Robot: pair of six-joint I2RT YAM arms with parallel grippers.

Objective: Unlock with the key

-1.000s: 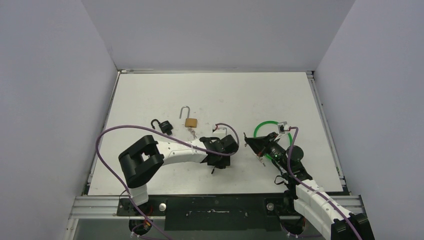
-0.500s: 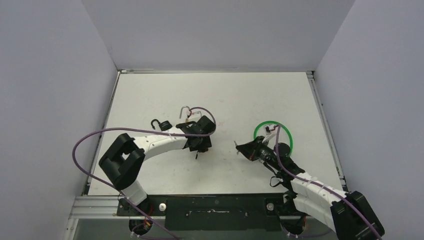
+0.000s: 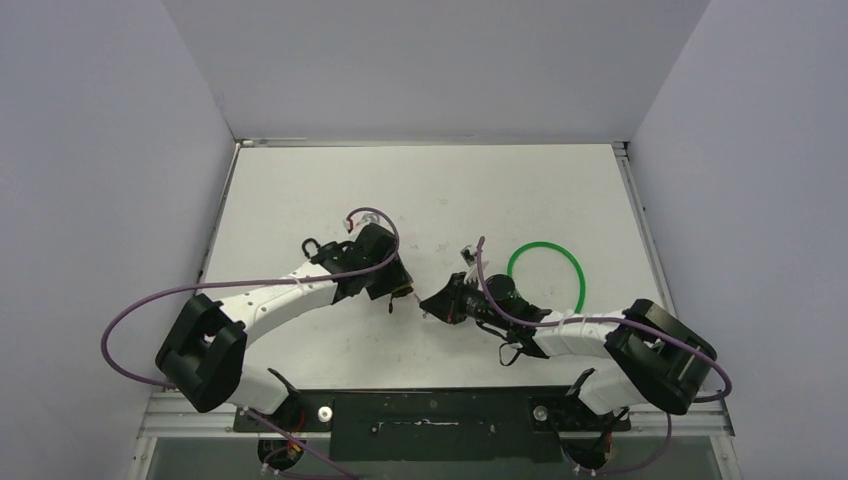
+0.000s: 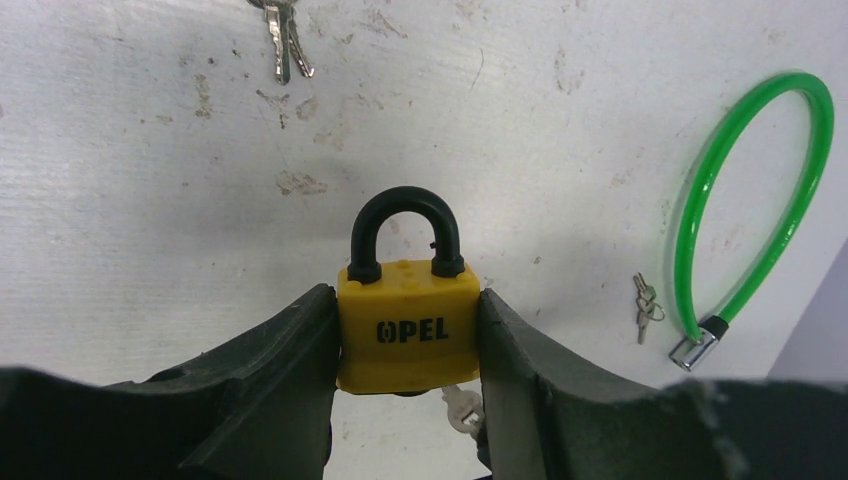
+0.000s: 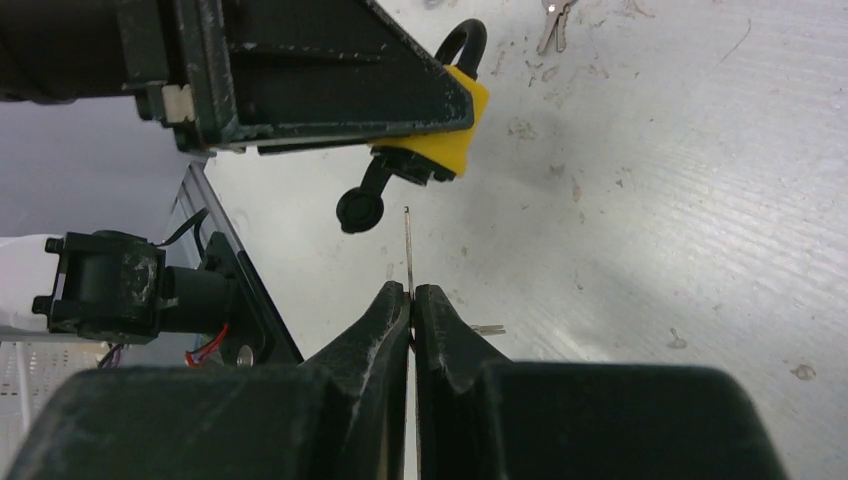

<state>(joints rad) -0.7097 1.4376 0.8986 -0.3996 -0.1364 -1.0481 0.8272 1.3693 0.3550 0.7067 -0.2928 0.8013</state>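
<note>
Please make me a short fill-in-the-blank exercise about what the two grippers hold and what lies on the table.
1. The left gripper grips a padlock whose body is ____ in colour.
2. The right gripper is shut on a thin metal ____.
3. The word printed on the padlock is ____.
4. The cable lock lying on the table is ____.

Missing words: yellow; key; OPEL; green.

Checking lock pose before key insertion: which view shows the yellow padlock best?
Left wrist: the yellow OPEL padlock faces the camera, shackle seated, clamped in the left gripper. Right wrist shows only part of the yellow body, the shackle and the underside, near the key in the right gripper. Top external: mostly hidden under the gripper.
</note>
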